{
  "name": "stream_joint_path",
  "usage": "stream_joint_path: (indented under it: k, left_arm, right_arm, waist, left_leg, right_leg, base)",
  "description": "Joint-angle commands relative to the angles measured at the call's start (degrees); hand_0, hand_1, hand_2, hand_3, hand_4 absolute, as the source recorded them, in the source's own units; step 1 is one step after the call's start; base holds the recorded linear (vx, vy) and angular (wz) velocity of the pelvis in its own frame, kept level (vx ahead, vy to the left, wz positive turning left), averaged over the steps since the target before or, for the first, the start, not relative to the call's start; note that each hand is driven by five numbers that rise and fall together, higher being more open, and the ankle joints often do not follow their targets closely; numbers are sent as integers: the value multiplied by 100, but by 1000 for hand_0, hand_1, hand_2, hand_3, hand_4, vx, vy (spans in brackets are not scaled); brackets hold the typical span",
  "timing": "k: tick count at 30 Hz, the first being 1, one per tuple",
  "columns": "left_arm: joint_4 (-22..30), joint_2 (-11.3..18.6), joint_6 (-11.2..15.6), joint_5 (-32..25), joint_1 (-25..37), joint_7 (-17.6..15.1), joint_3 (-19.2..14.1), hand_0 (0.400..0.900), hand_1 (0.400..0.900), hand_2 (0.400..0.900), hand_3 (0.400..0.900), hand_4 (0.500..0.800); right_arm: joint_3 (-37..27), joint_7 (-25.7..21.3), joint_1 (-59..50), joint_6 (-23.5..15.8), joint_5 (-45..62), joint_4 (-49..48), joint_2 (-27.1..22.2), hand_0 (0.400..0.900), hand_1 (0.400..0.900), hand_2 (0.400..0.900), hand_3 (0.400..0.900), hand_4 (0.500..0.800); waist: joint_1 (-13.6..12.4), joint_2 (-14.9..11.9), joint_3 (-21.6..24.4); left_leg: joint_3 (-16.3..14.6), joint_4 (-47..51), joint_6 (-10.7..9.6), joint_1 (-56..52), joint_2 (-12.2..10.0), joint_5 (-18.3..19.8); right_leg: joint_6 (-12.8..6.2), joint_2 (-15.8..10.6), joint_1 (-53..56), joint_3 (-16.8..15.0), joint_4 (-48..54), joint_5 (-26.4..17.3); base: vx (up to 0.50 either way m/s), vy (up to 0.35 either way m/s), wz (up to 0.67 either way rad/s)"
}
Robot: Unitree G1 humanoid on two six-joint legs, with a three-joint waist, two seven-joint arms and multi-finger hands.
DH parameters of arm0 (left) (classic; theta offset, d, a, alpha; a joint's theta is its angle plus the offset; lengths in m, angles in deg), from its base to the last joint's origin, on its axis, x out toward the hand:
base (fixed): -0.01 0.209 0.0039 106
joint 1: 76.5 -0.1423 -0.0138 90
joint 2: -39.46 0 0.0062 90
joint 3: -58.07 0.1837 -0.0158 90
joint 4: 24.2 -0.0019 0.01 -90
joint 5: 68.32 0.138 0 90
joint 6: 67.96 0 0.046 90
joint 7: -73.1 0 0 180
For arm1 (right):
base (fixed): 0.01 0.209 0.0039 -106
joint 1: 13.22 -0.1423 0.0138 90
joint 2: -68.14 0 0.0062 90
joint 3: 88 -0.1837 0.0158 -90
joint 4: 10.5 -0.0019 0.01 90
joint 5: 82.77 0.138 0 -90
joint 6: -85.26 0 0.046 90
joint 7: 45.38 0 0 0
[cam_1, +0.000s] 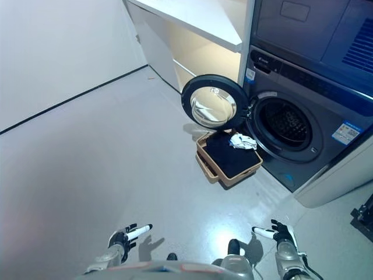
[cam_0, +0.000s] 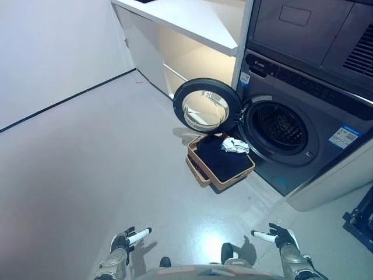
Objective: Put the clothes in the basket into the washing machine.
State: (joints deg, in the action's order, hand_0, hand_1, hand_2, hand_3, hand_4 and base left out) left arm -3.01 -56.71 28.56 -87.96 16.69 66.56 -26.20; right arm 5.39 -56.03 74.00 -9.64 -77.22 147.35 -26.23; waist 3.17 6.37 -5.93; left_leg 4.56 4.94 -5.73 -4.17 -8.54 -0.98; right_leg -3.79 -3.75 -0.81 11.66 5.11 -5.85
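Observation:
A tan basket (cam_0: 203, 172) stands on the floor in front of the washing machine (cam_0: 303, 134). It holds dark clothes (cam_0: 220, 158) and a white garment (cam_0: 235, 145) at its far corner. The machine's round door (cam_0: 206, 107) is swung open to the left, and the drum (cam_0: 282, 126) looks dark inside. My left hand (cam_0: 127, 238) and right hand (cam_0: 276, 235) are low at the bottom of the view, far from the basket, with fingers relaxed and holding nothing.
A white counter with a lit shelf recess (cam_0: 192, 35) stands left of the machine. A white wall (cam_0: 52, 52) runs along the left. A light cabinet base (cam_0: 332, 186) sits right of the machine, and a dark object (cam_0: 362, 219) is at the right edge.

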Motion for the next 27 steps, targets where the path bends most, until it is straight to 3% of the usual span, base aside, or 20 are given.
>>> stream_joint_path:
  k: [1, 6, 9, 10, 11, 13, 15, 18, 20, 23, 27]
  left_arm:
    - [-223, 448, 303, -7, 669, -50, -241, 900, 900, 900, 900, 800]
    - [-218, 572, 287, -143, 646, -48, -453, 900, 900, 900, 900, 800]
    - [-273, 632, 271, -247, 636, -36, -558, 900, 900, 900, 900, 800]
    - [-273, 633, 271, -248, 638, -35, -558, 900, 900, 900, 900, 800]
    - [-283, 645, 267, -355, 642, -44, -612, 900, 900, 900, 900, 800]
    - [-336, 661, 280, -423, 581, -78, -719, 900, 900, 900, 900, 800]
    - [-388, 672, 306, -447, 476, -102, -777, 900, 900, 900, 900, 800]
    - [-392, 659, 344, -487, 392, -146, -800, 900, 900, 900, 900, 800]
    - [-425, 638, 348, -501, 369, -181, -799, 900, 900, 900, 900, 800]
    - [-441, 589, 373, -598, 282, -219, -866, 900, 900, 900, 900, 800]
    - [-356, 538, 429, -809, 199, -311, -939, 900, 900, 900, 900, 800]
  right_arm:
    - [6, -116, -408, -224, 74, 104, -80, 900, 900, 900, 900, 800]
    - [-16, 49, -202, -285, 198, 29, -151, 900, 900, 900, 900, 800]
    - [-7, 125, -172, -278, 221, 89, -193, 900, 900, 900, 900, 800]
    - [-7, 126, -175, -279, 221, 90, -191, 900, 900, 900, 900, 800]
    - [4, 107, -229, -256, 201, 84, -231, 900, 900, 900, 900, 800]
    - [25, 80, -319, -243, 192, 96, -270, 900, 900, 900, 900, 800]
    - [56, 86, -321, -257, 171, 78, -258, 900, 900, 900, 900, 800]
    - [112, 35, -335, -290, 142, 38, -234, 900, 900, 900, 900, 800]
    - [90, 7, -337, -307, 184, 125, -194, 900, 900, 900, 900, 800]
    - [92, 6, -344, -286, 180, 295, -160, 900, 900, 900, 900, 800]
    - [170, 45, -382, -220, 114, 353, -126, 900, 900, 900, 900, 800]
  waist:
    - [67, -687, -140]
    - [94, -760, -213]
    - [-12, -961, -397]
    - [1, -954, -393]
    - [-125, -1043, -499]
    - [-275, -1100, -491]
    - [-425, -1104, -493]
    - [-585, -969, -533]
    - [-616, -893, -555]
    - [-683, -726, -472]
    - [-803, -599, -357]
  left_leg:
    - [-230, -173, -51, -413, 152, 208]
    - [-103, -1314, -199, -62, -99, -304]
    - [69, -2867, -59, 631, 142, -723]
    - [87, -2915, -57, 668, 140, -704]
    - [96, -3146, 2, 1164, 397, -841]
    - [186, -2862, 100, 1765, 622, -728]
    - [367, -2365, 43, 1994, 612, -896]
    - [575, -883, -54, 2246, 313, -1422]
    - [429, -408, -135, 2159, 234, -1576]
    - [282, -74, -241, 2204, 117, -1693]
    - [72, -82, -388, 2273, -168, -1906]
  right_leg:
    - [-120, -99, 207, -256, -34, 36]
    - [124, 230, 346, -376, -71, 227]
    - [260, 254, 553, -458, -48, 278]
    - [258, 260, 544, -445, -51, 279]
    - [280, 226, 649, -485, -31, 343]
    - [271, 190, 716, -643, -67, 383]
    - [248, 249, 823, -872, -85, 436]
    - [234, 404, 1040, -1190, -96, 592]
    - [224, 492, 1206, -1361, -92, 701]
    - [226, 557, 1506, -1697, -69, 927]
    - [162, 373, 1919, -2077, -33, 1224]
  base:
    - [41, -154, 18]
    - [54, -218, 12]
    - [33, -250, 2]
    - [15, -185, -6]
    - [55, -123, -24]
    - [157, -74, -64]
    - [240, 23, -77]
    - [268, 19, -60]
    - [213, 18, -53]
    - [246, 111, -65]
    - [290, 230, -73]
